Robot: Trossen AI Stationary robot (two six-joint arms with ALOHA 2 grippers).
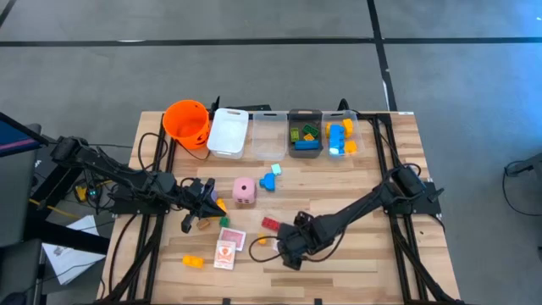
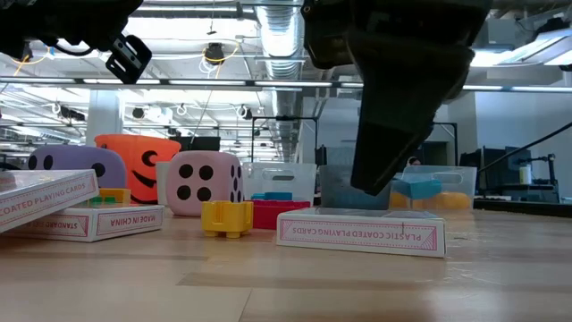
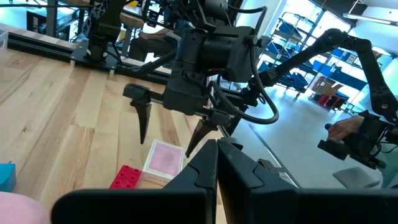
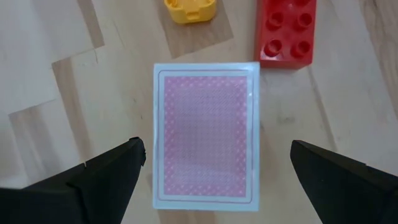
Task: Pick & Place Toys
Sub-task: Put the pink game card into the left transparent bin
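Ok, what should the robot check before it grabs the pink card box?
1. Right gripper open: ok.
2. Fingers on either side of the card box: ok.
3. Box lying flat on the table: ok.
4. Red brick and yellow brick outside the fingers: ok.
5. Left gripper shut and away from the box: ok.
6. Low enough to grip: not yet.

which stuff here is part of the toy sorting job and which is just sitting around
Job:
- card pack under the open right gripper
- red brick
- yellow brick
- pink die
- blue brick

Just around:
- orange bucket
- white bin
- left gripper, shut, waiting by the pink die
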